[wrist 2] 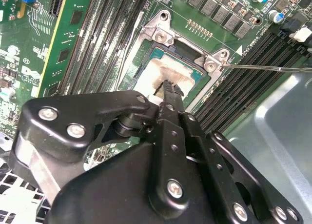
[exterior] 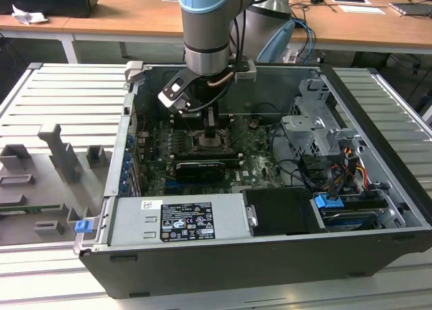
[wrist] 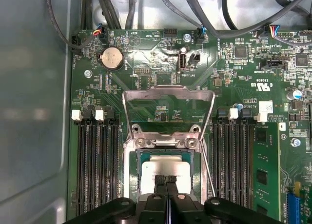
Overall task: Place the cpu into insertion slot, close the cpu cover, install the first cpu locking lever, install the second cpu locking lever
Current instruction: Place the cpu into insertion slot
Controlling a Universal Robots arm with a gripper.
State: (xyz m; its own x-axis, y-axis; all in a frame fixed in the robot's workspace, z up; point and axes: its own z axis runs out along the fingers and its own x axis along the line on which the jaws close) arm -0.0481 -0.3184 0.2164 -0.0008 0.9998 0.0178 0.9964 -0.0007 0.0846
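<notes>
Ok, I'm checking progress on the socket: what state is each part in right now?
cpu: lying flat in the insertion slot.
cpu cover: open, lifted off the socket.
locking lever: unlatched.
gripper: shut, tips at the cpu's face.
computer case: lying open side up.

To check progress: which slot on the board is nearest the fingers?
The square insertion slot, holding the cpu, directly beneath the fingers; the long black slots flank it.

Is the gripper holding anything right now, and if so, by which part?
Nothing is held. The gripper is shut with nothing between its fingers, its tips at the face of the cpu, which lies in the insertion slot.
</notes>
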